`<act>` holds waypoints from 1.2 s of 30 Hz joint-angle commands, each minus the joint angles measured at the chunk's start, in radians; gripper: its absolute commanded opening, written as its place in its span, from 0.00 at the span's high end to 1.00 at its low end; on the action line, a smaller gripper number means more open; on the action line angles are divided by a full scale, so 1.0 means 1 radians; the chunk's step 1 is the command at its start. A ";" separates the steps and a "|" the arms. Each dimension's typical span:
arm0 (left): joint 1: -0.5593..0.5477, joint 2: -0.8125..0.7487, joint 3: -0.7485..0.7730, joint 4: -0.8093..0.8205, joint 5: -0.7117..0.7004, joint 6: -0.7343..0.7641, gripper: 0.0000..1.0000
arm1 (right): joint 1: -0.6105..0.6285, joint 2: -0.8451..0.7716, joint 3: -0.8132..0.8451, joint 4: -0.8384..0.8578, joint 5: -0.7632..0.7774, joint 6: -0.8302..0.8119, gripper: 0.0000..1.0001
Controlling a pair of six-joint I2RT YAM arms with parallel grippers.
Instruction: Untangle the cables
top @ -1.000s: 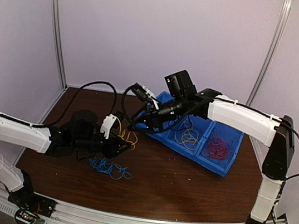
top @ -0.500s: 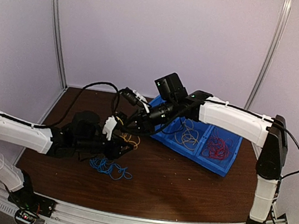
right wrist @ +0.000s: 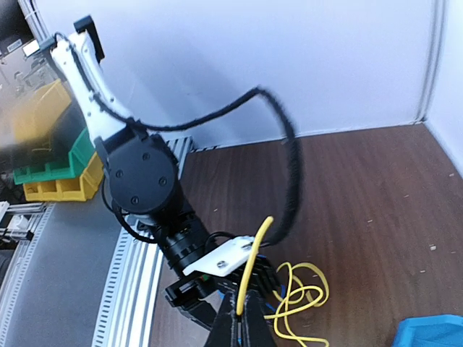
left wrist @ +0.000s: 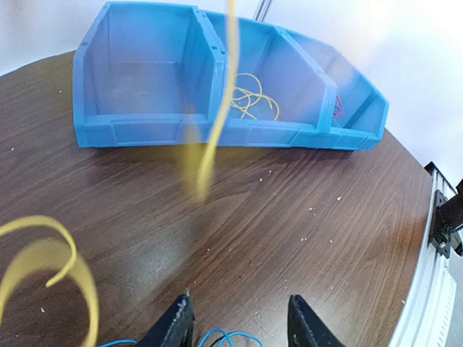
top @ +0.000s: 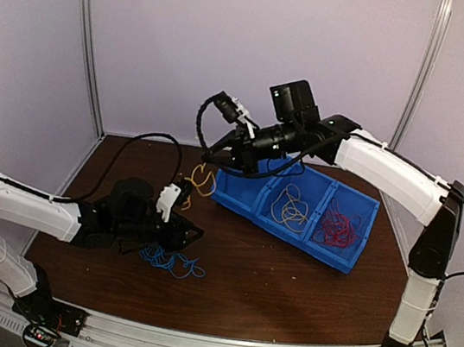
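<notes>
Currently the right gripper (top: pixel 209 159) is held well above the table (top: pixel 267 292), just off the left end of the blue bin (top: pixel 237 199). In the right wrist view its fingers are pressed together at the tips, pinching one strand of a yellow cable (right wrist: pixel 251 267). The rest of that cable hangs below the gripper in loose loops. In the top view the loops dangle between the bin's left end and the left arm's wrist. Whether the lowest loop touches anything cannot be determined.

The left gripper (top: pixel 192 233) sits low over the table, near its middle. In the left wrist view its two fingers are spread apart with nothing clamped between them. A tangle of blue cables (top: pixel 168 259) lies on the table just beside and in front of this gripper, and one blue strand shows between the fingertips at the bottom edge of the left wrist view. The hanging yellow cable crosses that view as a blurred vertical streak.

The bin has three compartments. The left one holds nothing visible, the middle one holds pale yellow cables (top: pixel 292 209), and the right one holds red cables (top: pixel 337 230).
</notes>
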 commanded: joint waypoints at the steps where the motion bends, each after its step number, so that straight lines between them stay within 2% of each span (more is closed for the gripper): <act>1: -0.001 -0.014 -0.041 0.027 -0.031 -0.007 0.54 | -0.096 -0.109 0.066 0.005 0.055 -0.024 1.00; 11: 0.000 -0.101 -0.125 -0.010 -0.096 -0.030 0.53 | -0.301 -0.149 0.037 -0.002 0.106 -0.043 1.00; 21: -0.001 -0.195 -0.162 -0.078 -0.168 -0.031 0.51 | -0.467 -0.178 -0.157 0.029 0.137 -0.081 1.00; 36: -0.001 -0.159 -0.167 -0.082 -0.208 -0.041 0.47 | -0.522 -0.216 -0.430 0.080 0.199 -0.078 1.00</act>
